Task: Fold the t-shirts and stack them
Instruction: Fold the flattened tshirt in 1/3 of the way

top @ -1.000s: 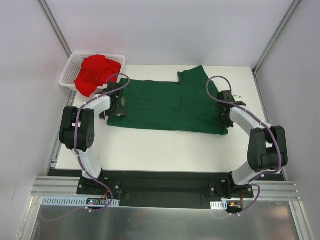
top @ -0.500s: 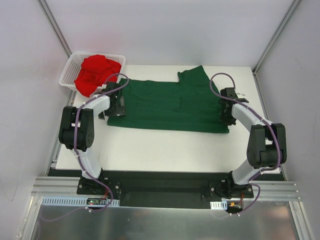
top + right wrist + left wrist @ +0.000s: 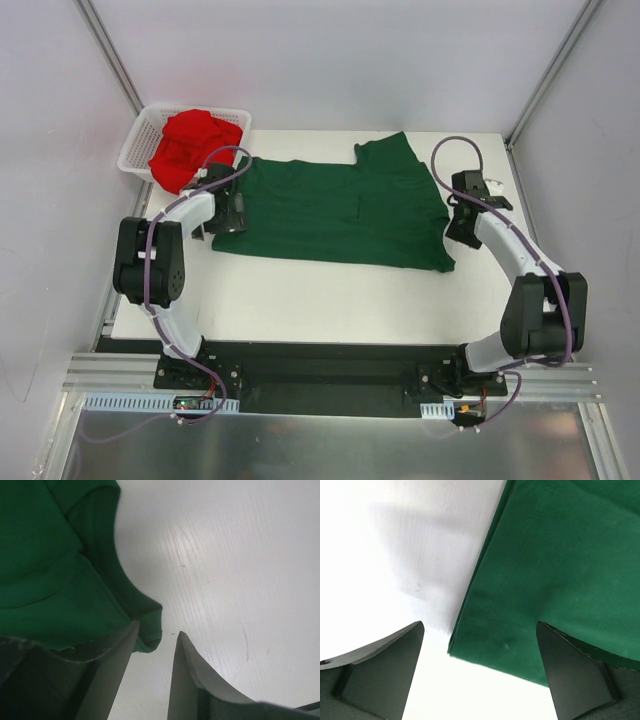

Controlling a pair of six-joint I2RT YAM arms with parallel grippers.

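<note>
Let go of the dark green t-shirt (image 3: 340, 210), flat mid-frame, since a second ago; backed the right gripper (image 3: 461, 228) off its right edge, jaws partly apart, pinching nothing. Looks done flattening, probably needs a fresh edge grab to fold. Left gripper (image 3: 480, 627) wide apart over the left hem, empty. Red t-shirt (image 3: 190, 143) heaped in mesh basket (image 3: 134, 160), upper left.

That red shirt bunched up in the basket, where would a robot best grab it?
Probably a raised fold atop the red shirt, coming straight down from above: it lies heaped in the white basket, whose mesh walls would block a sideways approach.
</note>
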